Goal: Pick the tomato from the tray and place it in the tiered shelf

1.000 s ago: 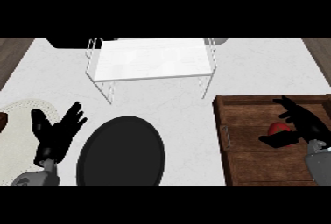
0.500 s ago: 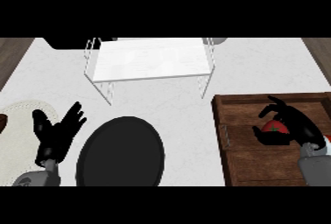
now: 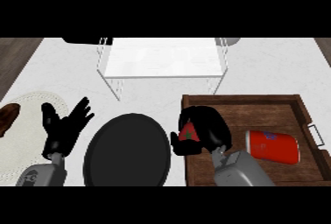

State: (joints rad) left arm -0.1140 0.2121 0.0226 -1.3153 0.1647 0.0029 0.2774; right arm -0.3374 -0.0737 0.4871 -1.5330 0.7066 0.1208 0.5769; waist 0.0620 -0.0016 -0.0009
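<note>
The red tomato (image 3: pixel 188 132), with its green stem top showing, sits inside my right hand (image 3: pixel 210 126), whose fingers and thumb are curled round it. Hand and tomato hang over the left rim of the brown wooden tray (image 3: pixel 239 101), beside the black plate. The white tiered shelf (image 3: pixel 165 59) stands at the back middle of the counter, its top level bare. My left hand (image 3: pixel 65 127) rests open at the lower left, fingers up, holding nothing.
A red can (image 3: pixel 272 147) lies on its side in the tray, right of my right hand. A black oval plate (image 3: pixel 127 152) lies between the hands. A pale round mat (image 3: pixel 26 131) with a brown item (image 3: pixel 8 116) is at the far left.
My right hand has shut on the tomato and carried it left, from the tray's middle to its left rim. The red can now shows. The left hand has stayed still.
</note>
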